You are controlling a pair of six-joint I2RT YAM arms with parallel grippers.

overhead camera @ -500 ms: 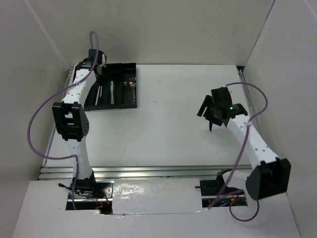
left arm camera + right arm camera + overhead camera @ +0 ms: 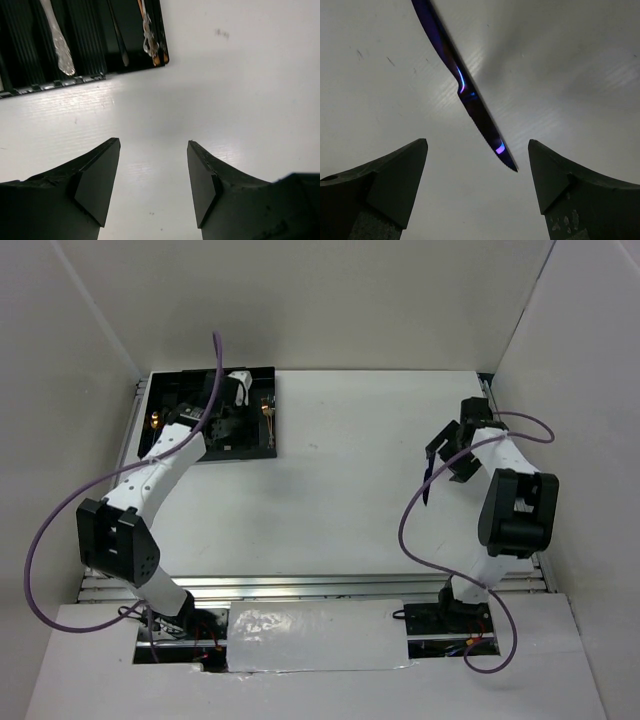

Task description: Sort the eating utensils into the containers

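the right gripper point(image 2: 476, 150) hangs wide open and empty just above the glossy blue-black serrated metal knife point(image 2: 470, 102), which seems to lie on the white table point(image 2: 580, 75), well apart from the flat black slotted cutlery tray point(image 2: 60, 86). the left gripper point(image 2: 154, 147) is open and empty beside that tray. the knife looks light, stiff and slippery, best pinched across its thicker handle.

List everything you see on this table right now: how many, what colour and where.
cutlery tray: one, black, far left of the table
silver utensils: several, silver, in tray slots
dark utensil: one, black, in a slot further right
copper-gold utensils: several, in the slots at the tray's right and left edges
knife: one, glossy black with violet sheen, on the table at right
table: one, white
left gripper: open, near the tray
right gripper: open, over the knife
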